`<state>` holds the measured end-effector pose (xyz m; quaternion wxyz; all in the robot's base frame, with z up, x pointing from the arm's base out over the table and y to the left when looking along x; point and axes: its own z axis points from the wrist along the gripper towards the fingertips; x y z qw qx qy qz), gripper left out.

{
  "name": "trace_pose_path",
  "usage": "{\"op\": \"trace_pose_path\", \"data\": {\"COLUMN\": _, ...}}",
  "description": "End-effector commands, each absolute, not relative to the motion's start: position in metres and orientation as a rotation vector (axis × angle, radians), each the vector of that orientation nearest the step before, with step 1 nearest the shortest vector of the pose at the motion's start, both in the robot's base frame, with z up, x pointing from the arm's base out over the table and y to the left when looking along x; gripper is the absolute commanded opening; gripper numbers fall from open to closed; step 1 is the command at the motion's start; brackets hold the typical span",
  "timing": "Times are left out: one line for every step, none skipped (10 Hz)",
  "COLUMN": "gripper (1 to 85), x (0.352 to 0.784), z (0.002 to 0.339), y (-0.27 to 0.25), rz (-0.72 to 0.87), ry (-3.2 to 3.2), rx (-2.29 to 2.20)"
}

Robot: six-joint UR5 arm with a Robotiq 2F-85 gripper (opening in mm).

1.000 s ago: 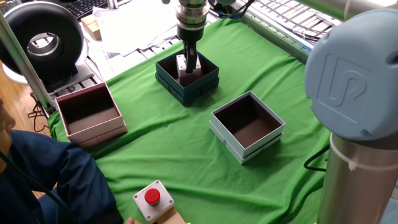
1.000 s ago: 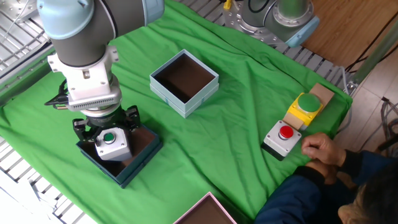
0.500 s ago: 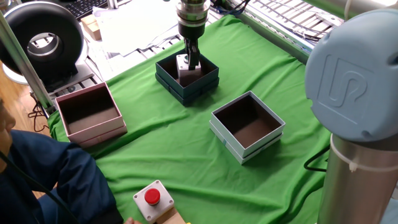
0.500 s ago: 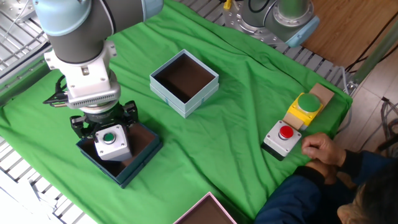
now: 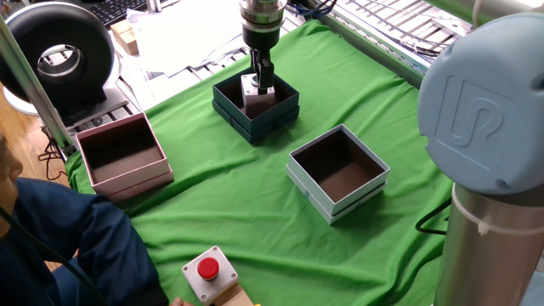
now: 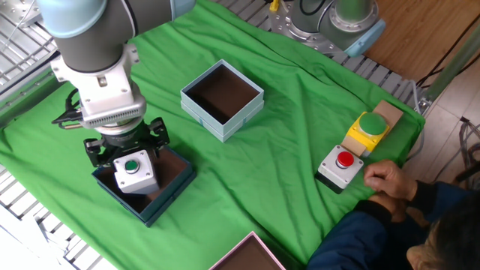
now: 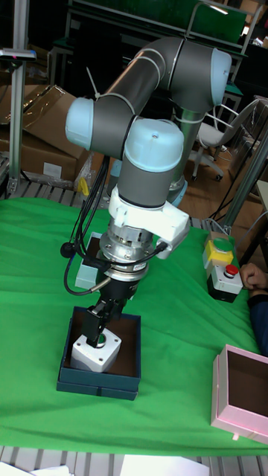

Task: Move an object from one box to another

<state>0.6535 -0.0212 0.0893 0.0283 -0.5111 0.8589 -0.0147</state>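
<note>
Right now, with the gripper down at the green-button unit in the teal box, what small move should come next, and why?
Probably a straight lift. The gripper appears to straddle the green-button unit, which looks tilted inside the dark teal box. The grip is open. Raising the empty gripper above the box walls comes first, since the unit stays in the teal box.

The arm reaches straight down, wrist vertical, and the gripper points at the table with its 2 fingers open
</note>
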Motion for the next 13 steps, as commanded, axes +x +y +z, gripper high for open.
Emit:
{"op": "trace_pose_path", "data": {"gripper": 76.0, "x": 0.652, "z": 0.092, "y": -0.015, "rz": -0.003, "ry": 2.641, "rx": -1.578}}
{"op": "trace_pose_path", "data": {"gripper": 76.3, "x": 0.652, "z": 0.092, "y": -0.014, "rz": 0.002, "ry": 2.629, "rx": -1.595}}
{"op": "trace_pose_path", "data": {"gripper": 77.7, "x": 0.655, "z": 0.091, "y": -0.013, "rz": 0.013, "ry": 2.616, "rx": -1.606}}
{"op": "trace_pose_path", "data": {"gripper": 78.3, "x": 0.665, "z": 0.086, "y": -0.02, "rz": 0.007, "ry": 2.615, "rx": -1.613}}
{"op": "trace_pose_path", "data": {"gripper": 79.7, "x": 0.676, "z": 0.08, "y": -0.027, "rz": -0.006, "ry": 2.62, "rx": -1.598}}
{"op": "trace_pose_path", "data": {"gripper": 79.7, "x": 0.681, "z": 0.073, "y": -0.028, "rz": -0.003, "ry": 2.642, "rx": -1.545}}
{"op": "trace_pose_path", "data": {"gripper": 79.7, "x": 0.684, "z": 0.067, "y": -0.028, "rz": -0.003, "ry": 2.661, "rx": -1.515}}
{"op": "trace_pose_path", "data": {"gripper": 79.7, "x": 0.685, "z": 0.061, "y": -0.026, "rz": 0.013, "ry": 2.673, "rx": -1.495}}
{"op": "trace_pose_path", "data": {"gripper": 80.3, "x": 0.684, "z": 0.058, "y": -0.026, "rz": 0.01, "ry": 2.679, "rx": -1.498}}
{"op": "trace_pose_path", "data": {"gripper": 81.3, "x": 0.681, "z": 0.06, "y": -0.024, "rz": 0.026, "ry": 2.681, "rx": -1.5}}
{"op": "trace_pose_path", "data": {"gripper": 81.3, "x": 0.679, "z": 0.062, "y": -0.024, "rz": 0.028, "ry": 2.685, "rx": -1.499}}
{"op": "trace_pose_path", "data": {"gripper": 81.3, "x": 0.678, "z": 0.064, "y": -0.024, "rz": 0.034, "ry": 2.685, "rx": -1.499}}
{"op": "trace_pose_path", "data": {"gripper": 81.3, "x": 0.675, "z": 0.068, "y": -0.024, "rz": 0.04, "ry": 2.691, "rx": -1.494}}
